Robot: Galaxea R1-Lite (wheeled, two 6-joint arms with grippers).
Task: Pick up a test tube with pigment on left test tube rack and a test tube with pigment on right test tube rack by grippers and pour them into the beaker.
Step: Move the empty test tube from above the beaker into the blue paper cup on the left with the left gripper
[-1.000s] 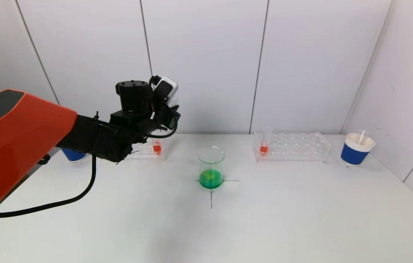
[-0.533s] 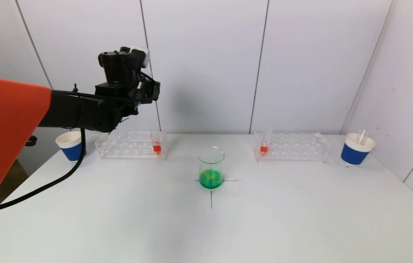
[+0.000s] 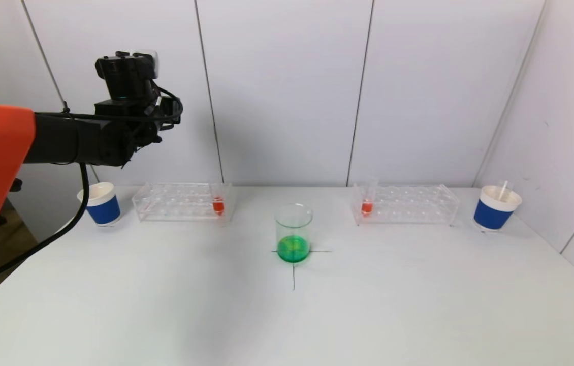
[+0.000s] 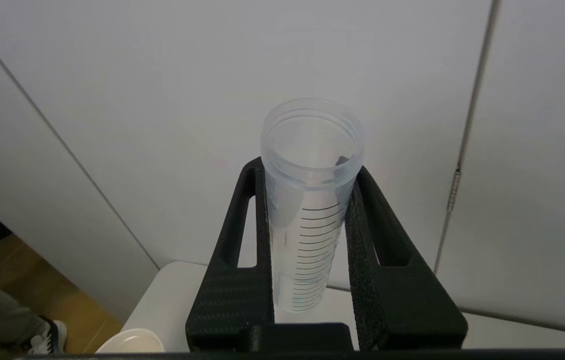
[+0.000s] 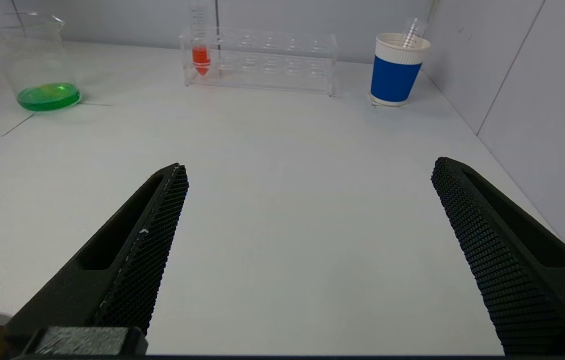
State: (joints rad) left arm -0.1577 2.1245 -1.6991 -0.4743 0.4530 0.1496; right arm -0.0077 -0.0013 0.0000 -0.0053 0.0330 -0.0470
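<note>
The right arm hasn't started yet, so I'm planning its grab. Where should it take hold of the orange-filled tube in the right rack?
Grip the bare upper part of the test tube that stands above the right rack, coming from the front with the open right gripper level. The tube stands upright in an end hole, and its pigment sits low inside the rack walls.

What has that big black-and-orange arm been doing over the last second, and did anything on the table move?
The left arm swung up and away toward its own side, lifting clear of the left rack it had been covering. Its tool is clamped on an empty clear tube. The beaker of green liquid, both racks with their red tubes, and both blue cups stayed put. The right tool sits open over the table.
</note>
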